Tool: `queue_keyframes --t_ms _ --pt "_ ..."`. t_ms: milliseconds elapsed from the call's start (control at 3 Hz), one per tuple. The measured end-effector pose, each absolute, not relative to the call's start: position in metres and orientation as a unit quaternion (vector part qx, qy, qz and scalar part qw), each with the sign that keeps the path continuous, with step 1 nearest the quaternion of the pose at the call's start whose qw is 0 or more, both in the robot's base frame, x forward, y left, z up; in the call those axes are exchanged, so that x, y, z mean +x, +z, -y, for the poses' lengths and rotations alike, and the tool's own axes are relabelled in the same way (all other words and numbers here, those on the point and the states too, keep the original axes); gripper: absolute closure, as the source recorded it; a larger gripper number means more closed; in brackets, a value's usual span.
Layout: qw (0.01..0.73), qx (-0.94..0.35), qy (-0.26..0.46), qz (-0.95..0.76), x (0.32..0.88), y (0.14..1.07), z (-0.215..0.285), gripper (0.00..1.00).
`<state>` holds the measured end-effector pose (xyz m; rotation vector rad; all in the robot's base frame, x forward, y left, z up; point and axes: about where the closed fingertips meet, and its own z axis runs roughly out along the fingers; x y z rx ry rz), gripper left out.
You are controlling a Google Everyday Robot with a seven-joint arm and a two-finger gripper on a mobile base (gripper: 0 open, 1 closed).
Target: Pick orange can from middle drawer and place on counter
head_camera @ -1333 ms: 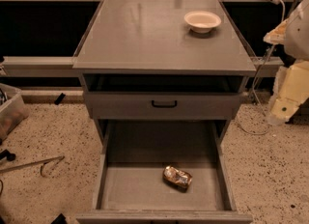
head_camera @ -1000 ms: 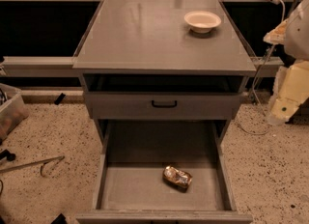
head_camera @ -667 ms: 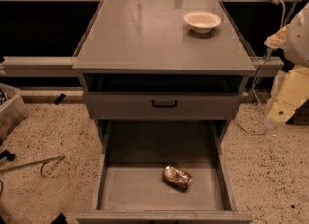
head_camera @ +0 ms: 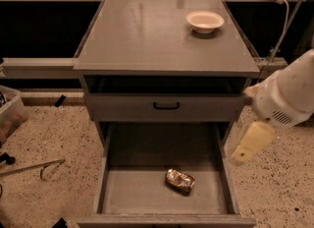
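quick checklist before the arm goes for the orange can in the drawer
1. Middle drawer pulled open: ok.
2. Orange can in plain sight on the drawer floor, right of centre, nothing over it: ok.
3. Upper drawer shut, not overhanging the can: ok.
4. Gripper over the can: not ok; it hangs outside the drawer's right wall.
5. Counter has bare space left of the white bowl: ok.

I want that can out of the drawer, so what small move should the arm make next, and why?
Probably swing the gripper left and down, over the open middle drawer. The gripper hangs outside the drawer's right wall, beside the cabinet, while the orange can lies untouched on the drawer floor, right of centre.
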<state>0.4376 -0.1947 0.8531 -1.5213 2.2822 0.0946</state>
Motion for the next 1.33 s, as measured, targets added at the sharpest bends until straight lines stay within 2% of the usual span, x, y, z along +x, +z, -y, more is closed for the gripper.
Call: queue_keyframes --t_ms 667,1333 --pt "0.213 -0.499 0.120 -0.831 0.441 0.705 0.145 0.00" --pt "0.210 -0.489 0.129 -0.837 0.439 0.679 0.144 0.00"
